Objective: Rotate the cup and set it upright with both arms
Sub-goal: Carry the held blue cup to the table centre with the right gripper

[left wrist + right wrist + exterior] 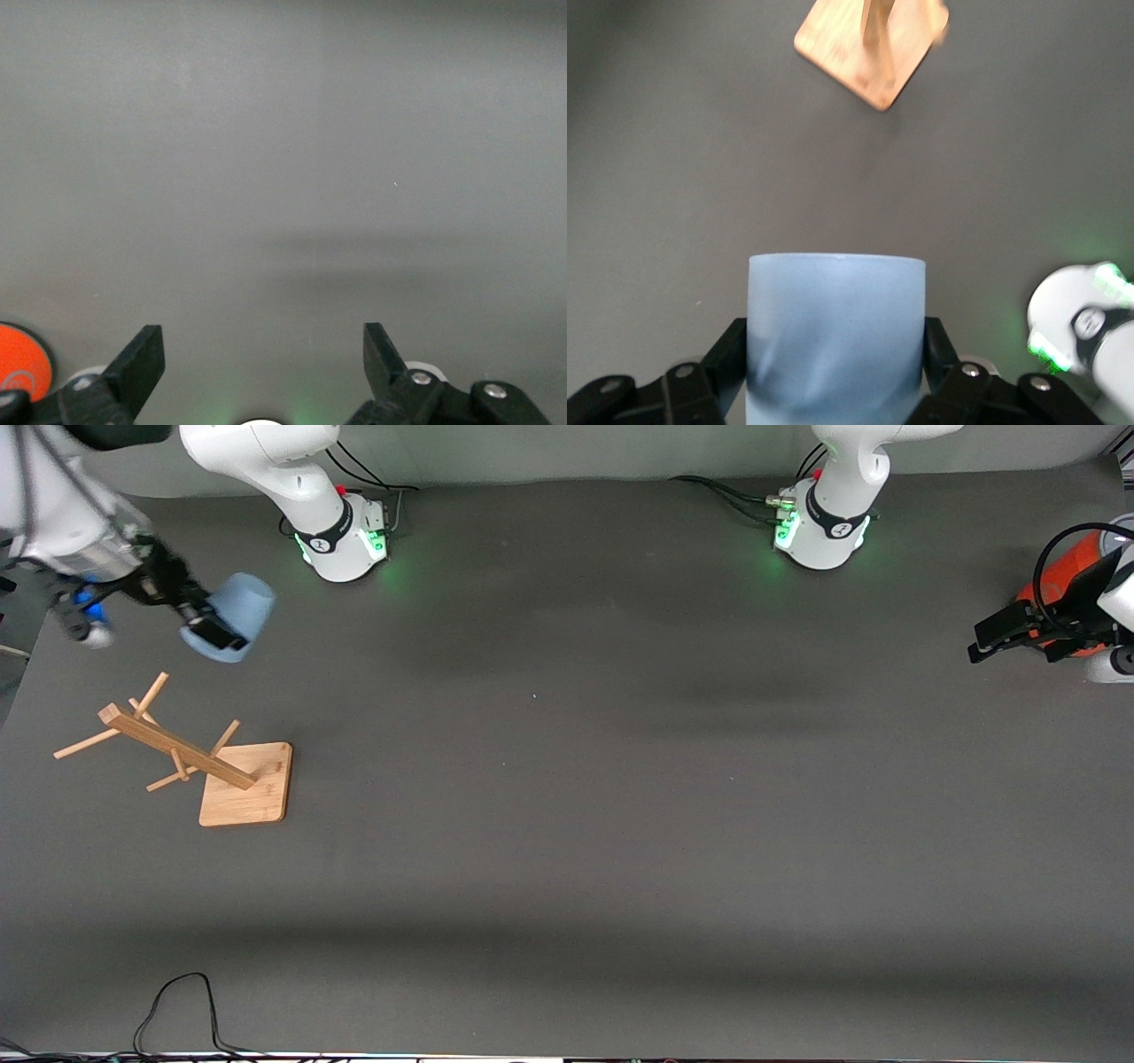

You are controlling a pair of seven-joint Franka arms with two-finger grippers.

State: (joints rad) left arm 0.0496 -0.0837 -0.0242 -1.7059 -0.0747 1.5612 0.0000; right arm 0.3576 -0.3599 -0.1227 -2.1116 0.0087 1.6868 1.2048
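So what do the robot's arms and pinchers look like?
Two chunky white arms with dark grey bands at the joints. Their round bases glow green, with a small red spot, and black cables plug in beside them. The left gripper and right gripper are black, each with two flat fingers and silver screws.

Layout as found, taken from my two sets of jaws.

My right gripper is up over the table at the right arm's end, the cup clamped between its jaws, lying tilted. The wooden rack stands on the table ahead of these jaws. My left gripper waits at the left arm's end, jaws apart, well away from the cylinder.
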